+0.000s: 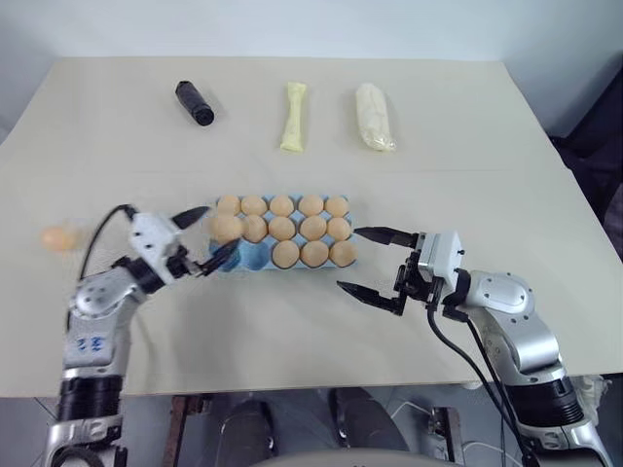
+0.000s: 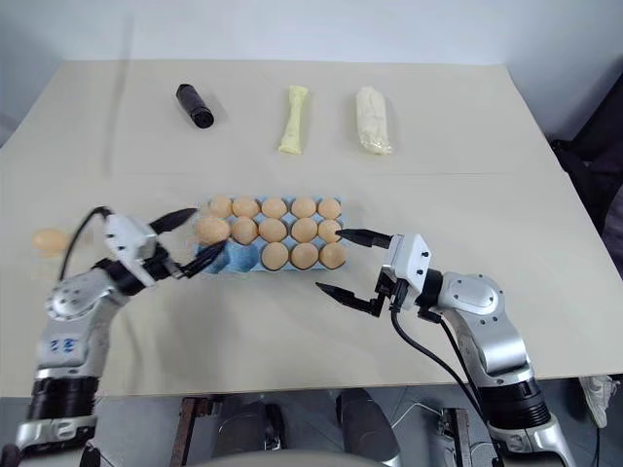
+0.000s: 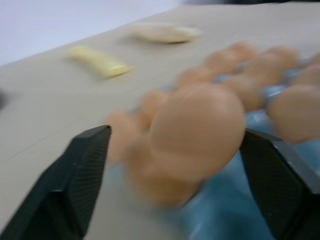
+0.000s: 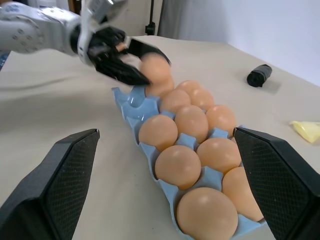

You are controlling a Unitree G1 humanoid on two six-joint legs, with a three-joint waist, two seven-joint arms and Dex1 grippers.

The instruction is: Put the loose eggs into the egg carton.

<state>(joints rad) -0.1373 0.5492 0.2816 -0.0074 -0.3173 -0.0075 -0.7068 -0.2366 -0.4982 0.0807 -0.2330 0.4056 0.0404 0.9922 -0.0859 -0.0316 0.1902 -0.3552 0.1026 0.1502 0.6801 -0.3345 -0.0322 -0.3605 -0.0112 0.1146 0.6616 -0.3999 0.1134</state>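
Beige surface (image 1: 467, 146) against a pale wall, seen from the head cameras: the egg carton (image 1: 255, 255), light blue, lies near the middle, most of its cups filled with tan eggs. At its left end the left pincer (image 1: 211, 236) stands spread wide, one black finger on each side of an egg (image 1: 227, 228) sitting at that end of the middle row; the cups nearest the robot on that end show bare blue. One loose egg (image 1: 58, 237) lies well apart near the surface's left edge. The right pincer (image 1: 368, 263), also spread wide and holding nothing, hangs just beside the carton's right end. Along the far side lie a black roll (image 1: 194, 102), a pale yellow packet (image 1: 294, 117) and a whitish packet (image 1: 375, 117).

Left wrist view: a blurred egg (image 3: 197, 132) sits between the two parted fingers (image 3: 85, 172), with gaps on both sides, over blue cups.

Right wrist view: the carton (image 4: 150, 150) runs away between widely parted fingers (image 4: 60, 180), and the other arm's pincer (image 4: 132, 62) brackets an egg (image 4: 155, 70) at the far end.
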